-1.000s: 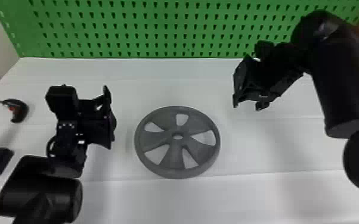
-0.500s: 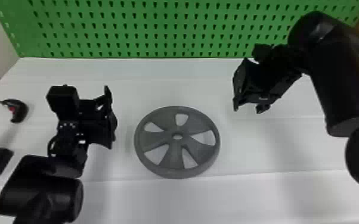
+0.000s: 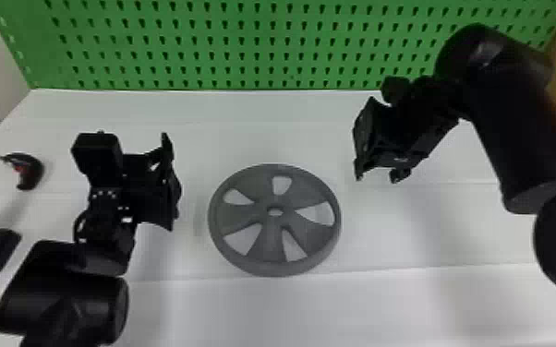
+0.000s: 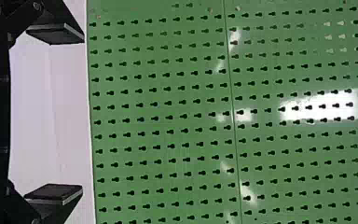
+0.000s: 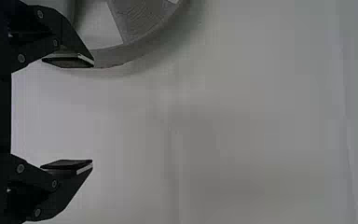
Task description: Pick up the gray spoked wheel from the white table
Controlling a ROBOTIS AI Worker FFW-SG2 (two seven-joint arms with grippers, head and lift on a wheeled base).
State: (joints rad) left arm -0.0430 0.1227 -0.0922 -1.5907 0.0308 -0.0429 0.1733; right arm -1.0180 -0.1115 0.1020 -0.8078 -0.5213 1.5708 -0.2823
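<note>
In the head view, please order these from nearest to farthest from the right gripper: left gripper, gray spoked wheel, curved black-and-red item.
From the right gripper:
1. Gray spoked wheel, between the grippers
2. Left gripper, left of the wheel
3. Curved black-and-red item, toward the table's left side

White tabletop, faint seams running across it, carries gray spoked wheel, lying flat near center of head view. At left, small curved black item with red part. Nearer front, bigger black-and-red device, cut off by view's left edge.
</note>
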